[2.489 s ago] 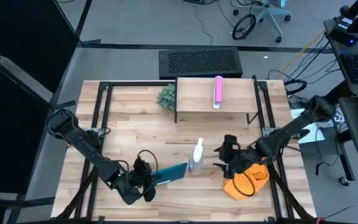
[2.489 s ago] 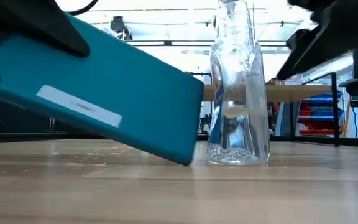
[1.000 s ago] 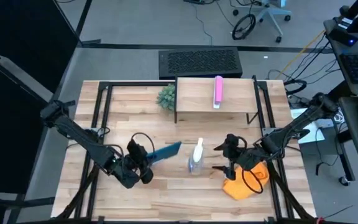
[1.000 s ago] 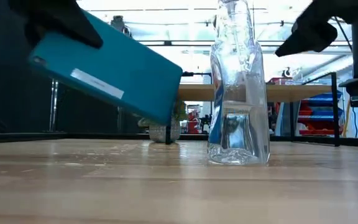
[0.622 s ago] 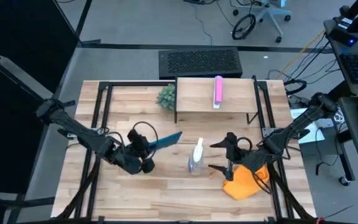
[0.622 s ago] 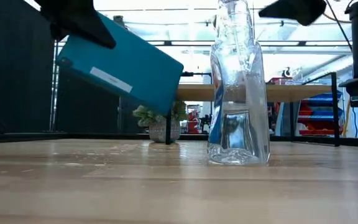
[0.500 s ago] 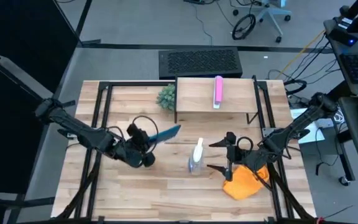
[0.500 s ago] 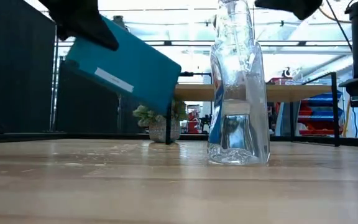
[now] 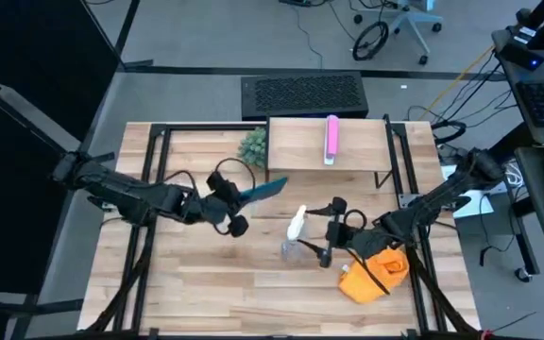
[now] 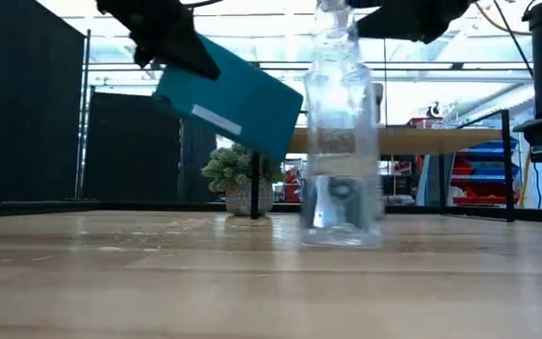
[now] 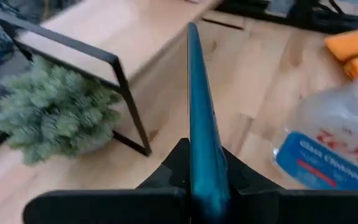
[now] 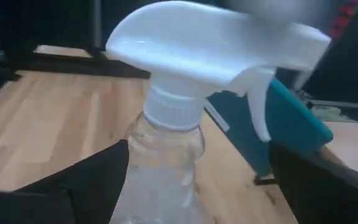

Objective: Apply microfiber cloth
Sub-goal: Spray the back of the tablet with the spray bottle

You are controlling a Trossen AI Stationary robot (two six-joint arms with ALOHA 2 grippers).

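From my remote station I see the light wooden slatted table (image 9: 253, 283) with both dark arms over its middle. The left gripper (image 9: 237, 200) is clenched on the edge of a flat teal-backed tablet (image 9: 261, 191), holding it tilted and clear of the tabletop, near the small green potted plant (image 9: 252, 144) that stands beside the raised wooden shelf (image 9: 300, 144). The bright orange microfiber cloth (image 9: 371, 279) lies crumpled on the table near its front right, partly under the right arm and touched by neither gripper. The right gripper (image 9: 329, 244) has its fingers spread wide on either side of a clear plastic spray bottle with a white trigger head (image 9: 293, 236), without pinching it. The bottle stands between the tablet and the cloth. A pink bar-shaped object (image 9: 331, 139) rests on the shelf, well apart from both arms.
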